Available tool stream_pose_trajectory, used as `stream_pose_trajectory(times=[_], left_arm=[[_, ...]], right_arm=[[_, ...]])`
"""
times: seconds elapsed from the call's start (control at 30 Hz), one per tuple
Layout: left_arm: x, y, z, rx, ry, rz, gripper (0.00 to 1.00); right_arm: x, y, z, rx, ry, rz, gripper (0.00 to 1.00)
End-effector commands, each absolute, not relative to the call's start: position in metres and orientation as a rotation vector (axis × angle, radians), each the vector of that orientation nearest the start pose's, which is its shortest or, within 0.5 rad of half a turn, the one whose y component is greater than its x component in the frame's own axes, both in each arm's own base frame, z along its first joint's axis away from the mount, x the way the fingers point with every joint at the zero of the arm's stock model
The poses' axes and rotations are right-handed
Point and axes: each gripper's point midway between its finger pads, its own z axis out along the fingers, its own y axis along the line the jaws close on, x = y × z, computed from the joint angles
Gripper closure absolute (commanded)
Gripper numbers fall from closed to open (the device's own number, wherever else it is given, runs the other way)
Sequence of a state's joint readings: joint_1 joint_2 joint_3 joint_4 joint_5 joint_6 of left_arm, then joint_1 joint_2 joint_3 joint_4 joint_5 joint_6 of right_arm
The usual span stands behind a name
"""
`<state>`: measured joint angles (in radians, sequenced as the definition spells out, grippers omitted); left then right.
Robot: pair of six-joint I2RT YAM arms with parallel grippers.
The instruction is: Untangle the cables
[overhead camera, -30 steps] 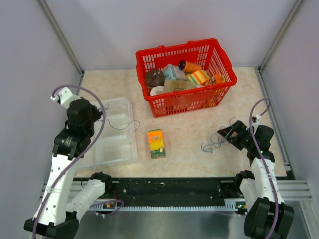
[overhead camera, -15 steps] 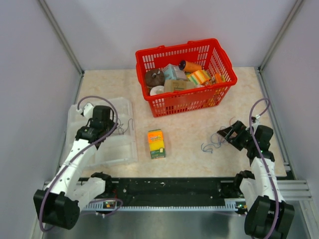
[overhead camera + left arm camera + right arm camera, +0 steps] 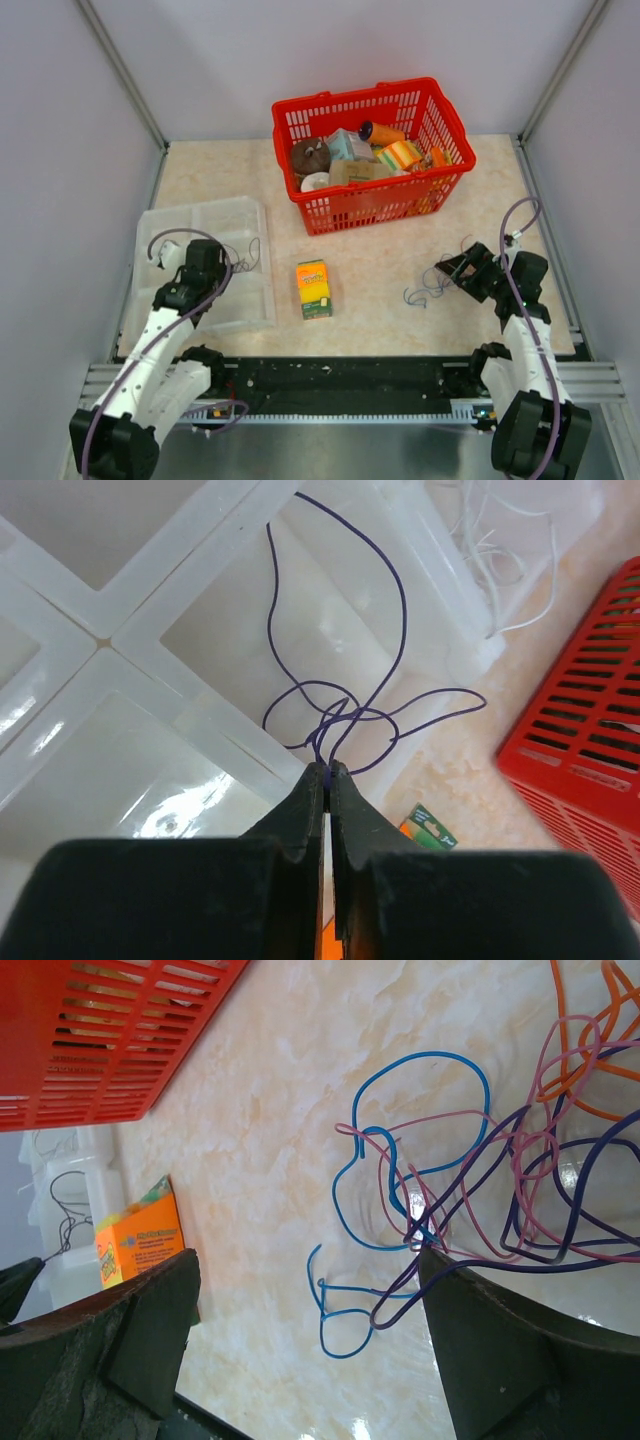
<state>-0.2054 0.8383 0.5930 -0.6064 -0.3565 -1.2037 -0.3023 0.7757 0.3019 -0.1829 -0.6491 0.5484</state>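
Progress partial, by my judgement: left gripper (image 3: pixel 327 770), fingers pressed together, pinches one purple wire (image 3: pixel 397 590) over the clear tray (image 3: pixel 100 640) at 9 o'clock, where a white strand (image 3: pixel 487 575) already lies. Right gripper (image 3: pixel 310 1300), spread, hovers over the tangle (image 3: pixel 470 1180) at 4 o'clock: blue, pink, orange and purple strands not yet separated.

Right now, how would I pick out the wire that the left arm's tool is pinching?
Find the clear divided tray on the left. Above it, the left tool is shut on one thin wire looping over a compartment. It is dark purple, unlike the white wires beside it.
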Motion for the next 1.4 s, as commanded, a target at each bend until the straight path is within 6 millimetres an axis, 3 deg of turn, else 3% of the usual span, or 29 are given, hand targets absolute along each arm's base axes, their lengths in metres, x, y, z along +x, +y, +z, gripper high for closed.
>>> stream_pose_trajectory(times=[0.0, 0.17, 0.2, 0.27, 0.37, 0.5, 0.6, 0.67, 0.77, 0.87, 0.97, 1.03, 1.17, 1.27, 1.37], left_arm=[[0.253, -0.020, 0.128, -1.297, 1.853, -0.319, 0.86], [0.257, -0.023, 0.134, -1.275, 1.866, -0.332, 0.36], [0.259, -0.025, 0.139, -1.257, 1.877, -0.336, 0.28], [0.264, -0.029, 0.153, -1.199, 1.892, -0.359, 0.23], [0.270, -0.044, 0.177, -1.053, 1.931, -0.432, 0.22], [0.274, -0.085, 0.213, -0.761, 1.969, -0.656, 0.22], [0.273, -0.130, 0.238, -0.498, 1.943, -0.865, 0.23], [0.265, -0.161, 0.253, -0.328, 1.923, -0.937, 0.26], [0.243, -0.216, 0.271, -0.042, 1.885, -1.005, 0.29], [0.224, -0.260, 0.273, 0.147, 1.863, -1.100, 0.32], [0.206, -0.297, 0.265, 0.273, 1.840, -1.155, 0.32], [0.193, -0.318, 0.255, 0.347, 1.838, -1.172, 0.32], [0.173, -0.359, 0.232, 0.483, 1.891, -1.234, 0.55], [0.168, -0.377, 0.219, 0.519, 1.933, -1.253, 0.55], [0.161, -0.390, 0.212, 0.555, 1.953, -1.271, 0.46]], right_arm=[[0.247, 0.054, 0.093, 0.538, 2.100, 0.864, 0.11], [0.246, 0.055, 0.093, 0.537, 2.101, 0.870, 0.12], [0.246, 0.055, 0.093, 0.537, 2.101, 0.870, 0.11], [0.246, 0.055, 0.094, 0.534, 2.098, 0.873, 0.12], [0.247, 0.054, 0.094, 0.538, 2.098, 0.867, 0.11], [0.246, 0.054, 0.090, 0.552, 2.108, 0.866, 0.14], [0.246, 0.053, 0.083, 0.586, 2.128, 0.868, 0.22], [0.247, 0.058, 0.080, 0.579, 2.156, 0.863, 0.33], [0.240, 0.086, 0.074, 0.501, 2.255, 0.869, 0.43], [0.235, 0.109, 0.076, 0.460, 2.277, 0.938, 0.49], [0.226, 0.131, 0.082, 0.413, 2.263, 1.045, 0.68], [0.220, 0.142, 0.089, 0.379, 2.232, 1.144, 0.75], [0.204, 0.161, 0.107, 0.234, 2.194, 1.326, 0.81], [0.199, 0.166, 0.120, 0.163, 2.179, 1.382, 0.87], [0.195, 0.172, 0.138, 0.116, 2.120, 1.467, 0.95]])
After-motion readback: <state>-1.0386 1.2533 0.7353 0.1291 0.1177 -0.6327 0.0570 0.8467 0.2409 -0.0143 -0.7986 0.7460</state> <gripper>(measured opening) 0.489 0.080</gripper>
